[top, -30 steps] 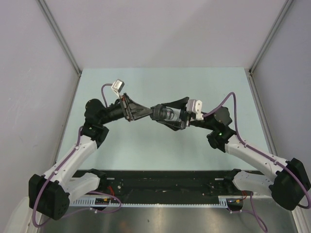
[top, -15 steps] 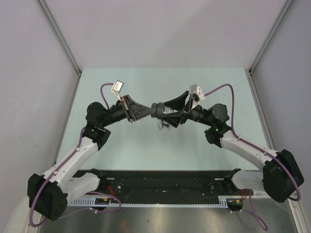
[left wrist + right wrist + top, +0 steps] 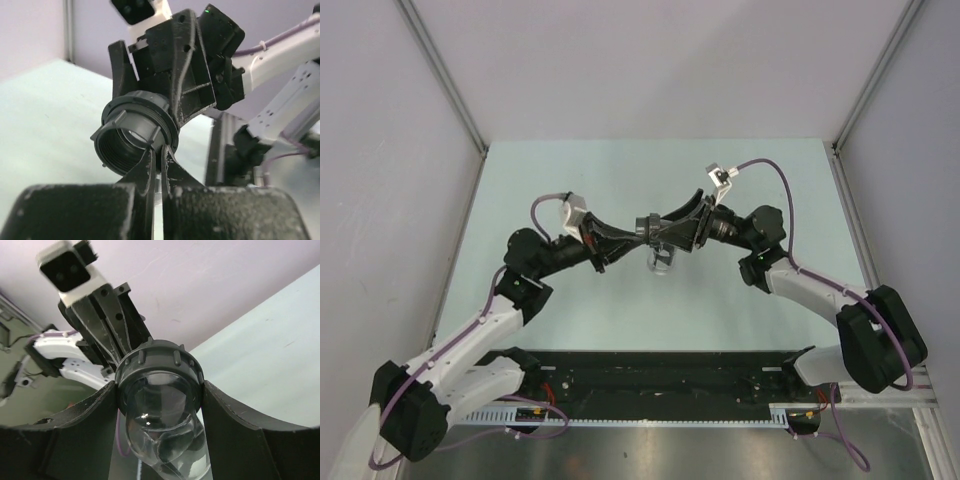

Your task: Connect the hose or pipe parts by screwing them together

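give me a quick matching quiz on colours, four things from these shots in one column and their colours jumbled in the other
Things:
1. ribbed nut
2. domed pipe piece
3. table
4. wrist camera casing

Colours:
a. pale green
b. white
c. dark grey
d. see-through

Pairs: 1-c, 2-d, 3-a, 4-b
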{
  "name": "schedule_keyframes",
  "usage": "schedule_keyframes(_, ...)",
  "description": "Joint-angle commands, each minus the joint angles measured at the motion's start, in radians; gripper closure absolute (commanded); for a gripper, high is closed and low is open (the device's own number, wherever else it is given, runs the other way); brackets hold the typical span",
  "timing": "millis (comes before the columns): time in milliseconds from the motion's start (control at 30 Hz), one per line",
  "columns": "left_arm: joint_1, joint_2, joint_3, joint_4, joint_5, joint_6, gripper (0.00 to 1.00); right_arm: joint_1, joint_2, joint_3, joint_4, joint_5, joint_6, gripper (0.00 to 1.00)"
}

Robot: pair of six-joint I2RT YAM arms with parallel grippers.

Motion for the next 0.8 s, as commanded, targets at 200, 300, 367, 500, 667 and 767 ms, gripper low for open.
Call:
schedule_keyframes(200, -0.155, -0.046, -0.087, -0.047, -0.144, 0.8, 1.0, -0.031, 0.035, 0.037, 0.193, 0.04, 0.334, 1.0)
schedule_keyframes(300, -0.183, -0.031, -0.1, -0.057, -0.204, 0.969, 1.0, -0.042, 0.056, 0.038, 0.196, 0.028, 0.422, 1.0)
schedule_keyframes(367, -0.19, -0.019, -0.097, -0.063, -0.258, 1.004, 1.0, -0.054, 0.07, 0.038, 0.199, 0.018, 0.469, 1.0)
schedule_keyframes(500, -0.212, -0.017, -0.088, -0.074, -0.347, 1.095, 1.0, -0.069, 0.073, 0.038, 0.17, 0.004, 0.466, 1.0)
schedule_keyframes(667, -0.215, -0.048, -0.07, -0.077, -0.394, 0.999, 0.56, -0.092, 0.068, 0.038, 0.161, -0.009, 0.445, 1.0)
schedule_keyframes(767, -0.215, -0.101, -0.093, -0.085, -0.417, 0.922, 0.17, -0.123, 0.065, 0.038, 0.167, -0.009, 0.433, 1.0)
